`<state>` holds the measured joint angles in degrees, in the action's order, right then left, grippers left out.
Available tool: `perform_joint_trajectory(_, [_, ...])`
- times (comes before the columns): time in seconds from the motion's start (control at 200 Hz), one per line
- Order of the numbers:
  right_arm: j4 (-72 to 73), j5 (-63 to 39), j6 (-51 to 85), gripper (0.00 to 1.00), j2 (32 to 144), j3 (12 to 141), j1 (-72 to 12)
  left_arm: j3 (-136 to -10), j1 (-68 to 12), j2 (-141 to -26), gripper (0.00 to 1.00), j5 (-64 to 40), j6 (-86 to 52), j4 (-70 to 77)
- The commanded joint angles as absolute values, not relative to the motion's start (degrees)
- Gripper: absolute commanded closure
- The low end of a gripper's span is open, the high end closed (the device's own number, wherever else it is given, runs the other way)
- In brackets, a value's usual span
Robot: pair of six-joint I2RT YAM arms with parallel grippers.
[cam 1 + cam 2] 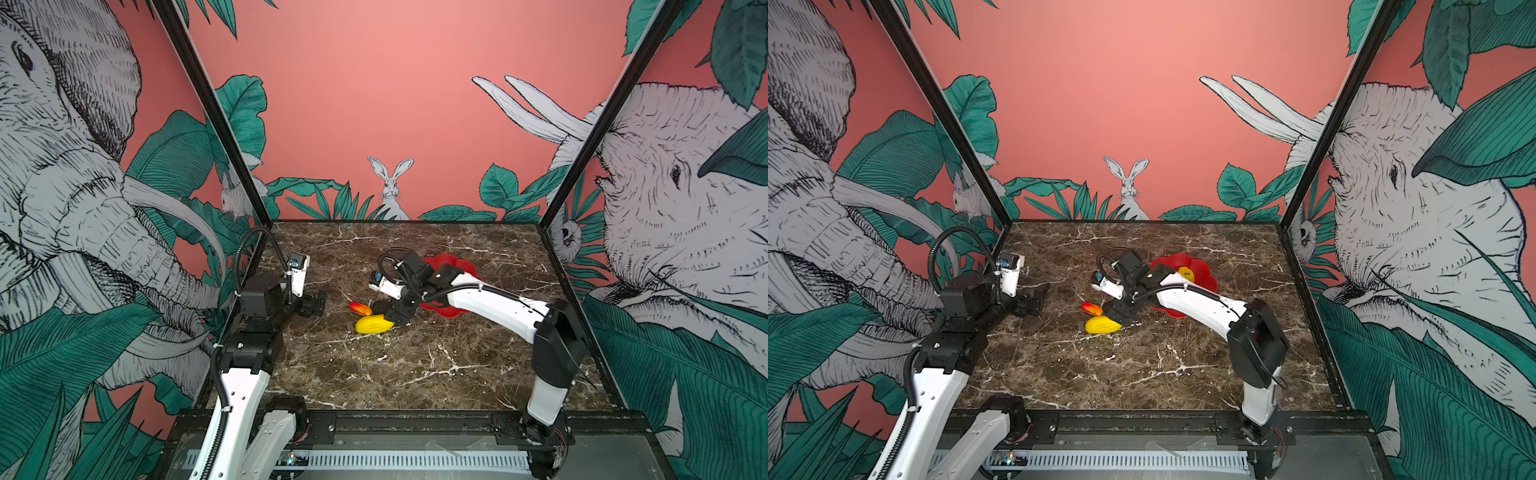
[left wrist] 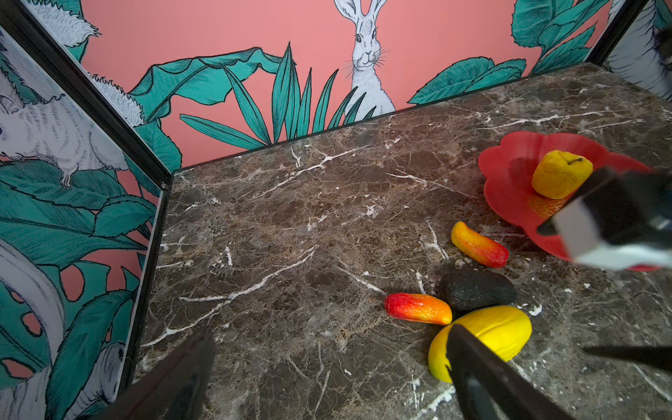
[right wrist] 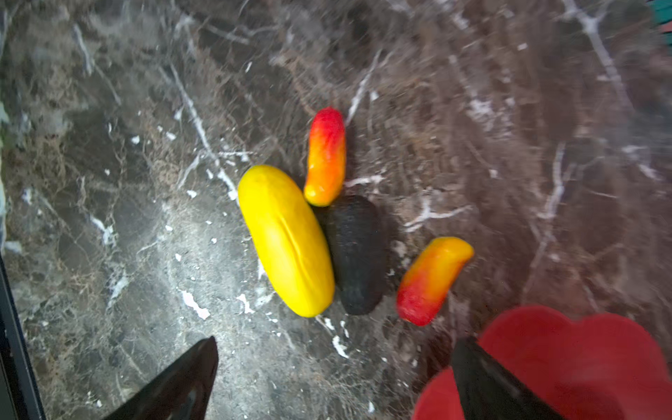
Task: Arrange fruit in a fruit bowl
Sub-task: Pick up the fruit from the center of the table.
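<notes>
Red flower-shaped fruit bowl (image 2: 509, 189) sitting on the marble table (image 2: 291, 236), toward the far right of it in both top views (image 1: 446, 262) (image 1: 1200, 270). Inside the bowl, one fruit only — the round yellow one with the dark stem (image 2: 560, 174), resting beside the golden centre mark (image 2: 543, 207); seen in a top view as a yellow spot (image 1: 1186, 273) past the right arm.

Outside the bowl, four fruits clustered on the marble just beside its rim. Nearest the bowl: a red-orange oblong (image 3: 432, 280), close to the petal edge (image 3: 582, 363) but apart from it. Next out, the black oval (image 3: 354, 254), lying against the long yellow fruit (image 3: 287, 240) along one side. Second red-orange oblong (image 3: 325, 156) farthest from the bowl, its orange tip at the black oval's end, just beside the long yellow fruit.

Right gripper (image 3: 334, 382) hanging over the bowl's rim and the cluster, jaws spread wide, nothing between them — one fingertip (image 3: 196, 367) over bare marble, the other over the bowl. Wrist view blurred.

Left gripper (image 1: 314, 302) well away from the bowl, on the far side of the cluster, fingers (image 2: 483, 374) parted and empty.
</notes>
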<state>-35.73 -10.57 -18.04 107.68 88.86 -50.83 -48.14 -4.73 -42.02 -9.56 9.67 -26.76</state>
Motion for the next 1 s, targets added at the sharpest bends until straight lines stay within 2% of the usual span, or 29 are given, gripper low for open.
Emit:
perform_joint_trajectory(0.0, [-40.88, -12.67, -20.72, 0.01, 110.92, 92.15, -52.89, -48.1, -4.84, -41.51, 0.0, -9.39, 10.46, -26.7])
perform_joint_trajectory(0.675, [-39.59, -15.06, -18.7, 0.23, 120.42, 95.96, -54.84, -47.98, -4.83, -40.82, 0.0, -9.69, 10.4, -26.76])
perform_joint_trajectory(0.77, [-39.89, -15.2, -18.63, 0.31, 121.26, 96.4, -54.89, -47.93, -4.88, -40.83, 0.0, -9.75, 10.44, -26.78])
perform_joint_trajectory(0.886, [-40.12, -15.22, -18.46, 0.46, 121.61, 96.55, -54.84, -47.89, -4.83, -40.78, 0.0, -9.67, 10.38, -26.75])
perform_joint_trajectory(0.996, [-40.19, -15.16, -18.37, 0.53, 121.43, 96.3, -54.84, -47.9, -4.83, -40.81, 0.0, -9.62, 10.39, -26.78])
